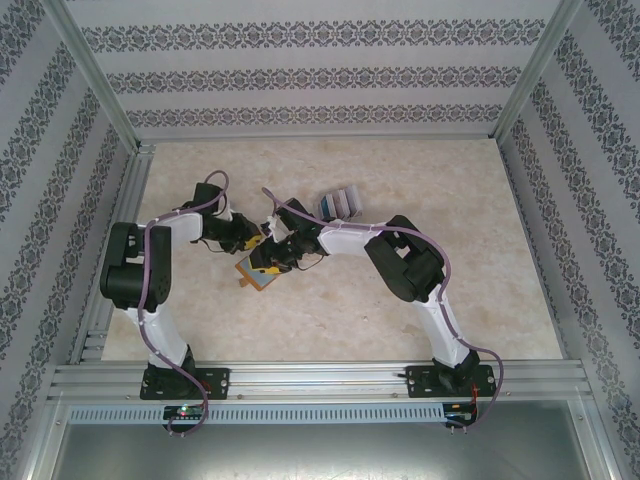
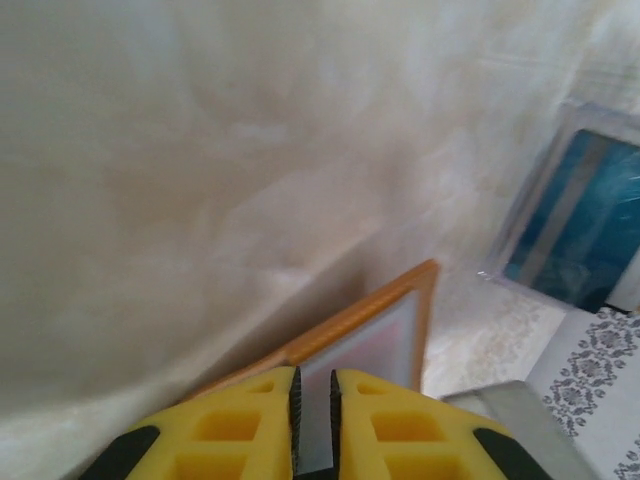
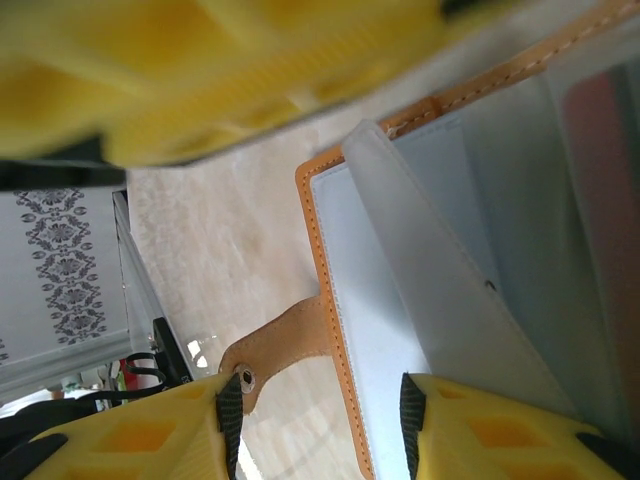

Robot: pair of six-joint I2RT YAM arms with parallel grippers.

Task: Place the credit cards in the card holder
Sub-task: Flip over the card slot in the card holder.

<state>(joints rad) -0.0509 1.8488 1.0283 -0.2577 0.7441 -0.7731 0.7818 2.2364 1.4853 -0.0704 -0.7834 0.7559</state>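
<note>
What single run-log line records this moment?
left hand: nearly shut above flat orange leather card holder | right hand: open over its edge | thin plastic credit cards: stacked beyond holder

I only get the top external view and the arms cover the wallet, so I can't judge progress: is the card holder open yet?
Observer: Yes; the right wrist view shows the card holder open, pale clear pockets facing the camera, snap tab sticking out.
Operator: Is the left hand gripping anything?
Observer: No; its fingers are nearly closed, with a thin pale pocket sheet of the holder beyond them.
Operator: And the right hand?
Observer: Open, the holder's orange edge between its fingers, nothing gripped.
</note>
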